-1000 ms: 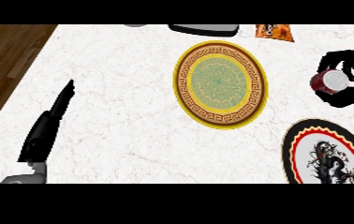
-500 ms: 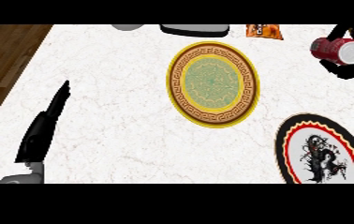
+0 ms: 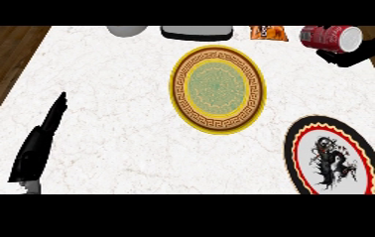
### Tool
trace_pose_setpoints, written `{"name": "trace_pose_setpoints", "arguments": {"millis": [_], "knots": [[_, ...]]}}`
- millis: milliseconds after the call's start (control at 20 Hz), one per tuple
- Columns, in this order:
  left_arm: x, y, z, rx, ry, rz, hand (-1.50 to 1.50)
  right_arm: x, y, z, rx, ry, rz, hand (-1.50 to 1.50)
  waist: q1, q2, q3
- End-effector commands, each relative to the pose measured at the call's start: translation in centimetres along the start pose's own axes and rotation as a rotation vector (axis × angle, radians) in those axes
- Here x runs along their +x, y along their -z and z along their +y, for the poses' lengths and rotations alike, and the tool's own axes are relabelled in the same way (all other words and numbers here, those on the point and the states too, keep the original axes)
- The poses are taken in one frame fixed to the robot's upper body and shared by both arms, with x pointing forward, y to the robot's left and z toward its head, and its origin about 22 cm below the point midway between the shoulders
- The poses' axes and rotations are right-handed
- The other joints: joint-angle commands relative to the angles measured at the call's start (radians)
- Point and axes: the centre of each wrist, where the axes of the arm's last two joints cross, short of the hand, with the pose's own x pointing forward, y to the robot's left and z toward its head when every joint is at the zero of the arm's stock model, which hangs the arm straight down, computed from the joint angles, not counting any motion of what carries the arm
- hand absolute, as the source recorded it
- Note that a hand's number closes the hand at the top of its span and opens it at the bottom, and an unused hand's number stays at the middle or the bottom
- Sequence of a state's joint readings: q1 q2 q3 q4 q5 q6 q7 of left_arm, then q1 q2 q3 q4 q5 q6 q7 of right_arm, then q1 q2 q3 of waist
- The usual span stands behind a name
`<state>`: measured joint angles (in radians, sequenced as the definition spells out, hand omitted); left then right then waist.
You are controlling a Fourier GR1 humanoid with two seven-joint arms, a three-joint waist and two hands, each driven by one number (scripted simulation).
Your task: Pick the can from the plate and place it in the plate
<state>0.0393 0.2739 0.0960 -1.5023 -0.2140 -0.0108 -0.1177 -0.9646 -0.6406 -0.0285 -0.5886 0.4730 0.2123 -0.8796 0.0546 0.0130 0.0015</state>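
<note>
A red can [image 3: 330, 36] with a pale end lies tilted on its side in the air at the far right, over the counter's back edge. My right hand [image 3: 343, 57] shows as black fingers just under and behind it, curled on the can and partly cut off by the view's edge. A yellow plate [image 3: 218, 87] with a green centre and brown key border lies in the middle, bare. A white plate [image 3: 327, 156] with a black and red rim and a dragon drawing sits at the lower right, nothing on it. My left hand [image 3: 40, 142] rests open at the lower left, fingers straight.
Along the back edge stand a grey bowl [image 3: 128, 30], a dark flat tray [image 3: 198, 31] and an orange snack bag [image 3: 268, 32]. The white marble counter [image 3: 117, 92] ends at the left, where brown wooden floor [image 3: 16, 47] shows.
My right hand has carried the can up and away from the dragon plate toward the back edge, and the can has tipped onto its side. The left hand has stayed put.
</note>
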Motion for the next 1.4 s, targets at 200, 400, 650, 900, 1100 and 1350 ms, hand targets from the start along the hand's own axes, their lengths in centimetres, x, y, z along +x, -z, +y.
{"name": "trace_pose_setpoints", "arguments": {"millis": [200,400,650,900,1100,1350], "knots": [[0.5,-0.1,-1.0,0.025,0.013,0.02,0.0,3.1,7.0,3.3,0.11,0.14,-0.099,1.5,-0.039,-0.011,-0.002],[-1.5,-0.2,1.6,0.023,-0.003,0.027,0.0,5.7,10.7,8.4,0.153,0.171,-0.069,1.5,-0.04,-0.011,-0.002],[-1.3,-0.4,1.4,0.027,-0.009,0.04,0.0,8.2,12.9,12.0,0.257,0.127,-0.025,1.5,-0.039,-0.01,-0.002],[-1.7,-2.4,1.4,0.034,0.014,0.01,0.0,9.1,12.5,17.6,0.335,0.127,-0.019,1.5,-0.037,-0.011,-0.002],[-1.4,-0.2,1.1,0.036,0.003,0.038,0.0,10.1,12.3,22.2,0.416,0.151,0.011,1.5,-0.037,-0.008,-0.002],[0.1,-0.6,1.5,0.014,-0.002,0.019,0.0,11.3,13.1,24.9,0.386,0.296,0.192,-1.5,-0.023,-0.008,-0.001]]}}
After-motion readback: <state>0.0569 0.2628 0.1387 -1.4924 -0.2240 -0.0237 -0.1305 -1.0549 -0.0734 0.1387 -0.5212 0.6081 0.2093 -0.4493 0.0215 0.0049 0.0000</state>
